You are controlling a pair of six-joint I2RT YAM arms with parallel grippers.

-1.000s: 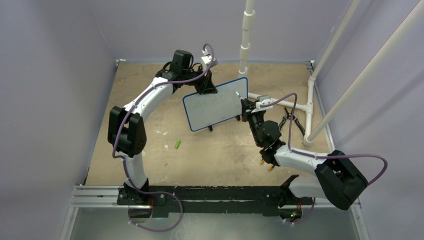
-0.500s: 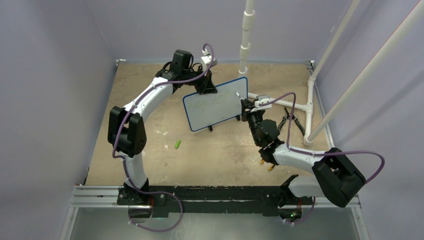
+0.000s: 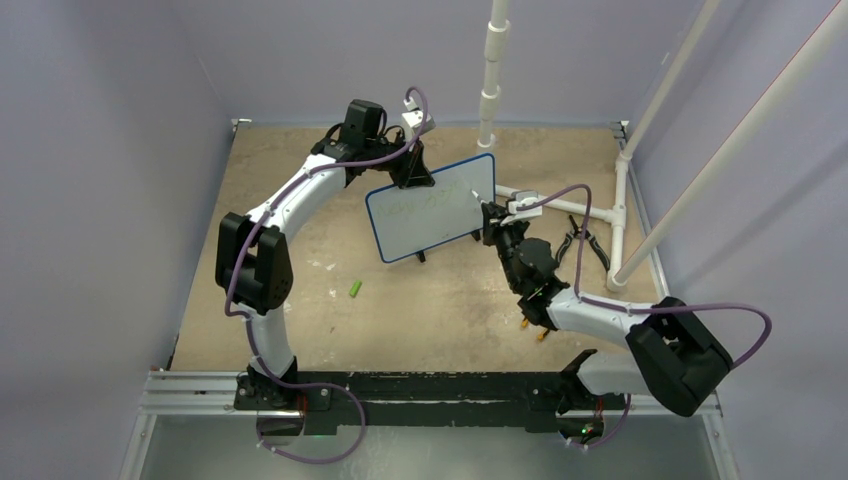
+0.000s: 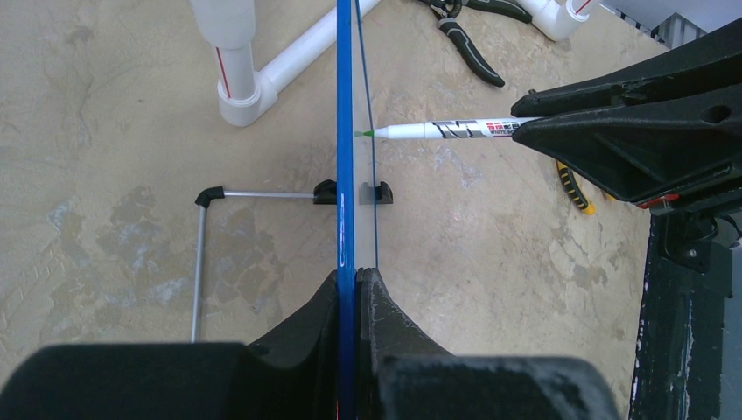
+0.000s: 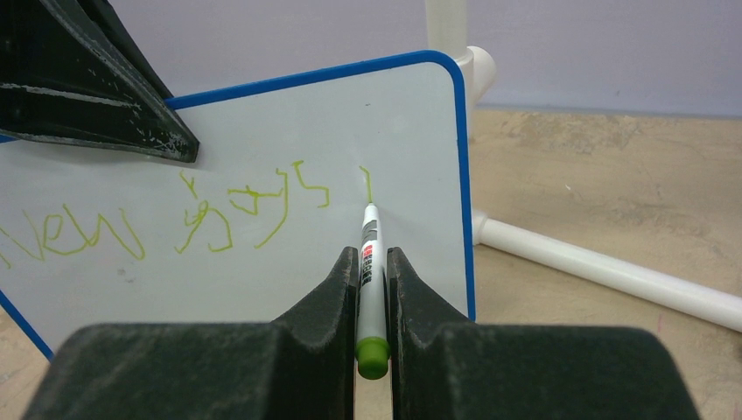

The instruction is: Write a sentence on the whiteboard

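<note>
A small white board with a thin blue frame and round corners [image 3: 430,215] stands up on the tan table [image 3: 300,330], about in the middle and toward the back. It tips a bit to one side. Its little black feet [image 4: 376,192] sit on the table top.

The left gripper [image 4: 354,276] comes over the top edge of the board. Its two black fingers are squeezed tight on the blue frame, one on each side.

The right gripper [image 5: 372,258] is in front of the board, by the right side. Its fingers are pressed together around a thin white marker pen with a green end [image 5: 370,241]. The green tip of the pen touches the white face, at the bottom of one short green line near the right edge.

The green writing [image 5: 210,219] runs across the middle of the board. The first word looks like "New". I cannot read the squiggly letters after it.

A small green cap [image 3: 355,288] lies on the table, in front of the board and well apart from it. White plastic pipes [image 3: 560,207] lie behind the right arm, and black pliers [image 3: 580,245] lie beside them.
</note>
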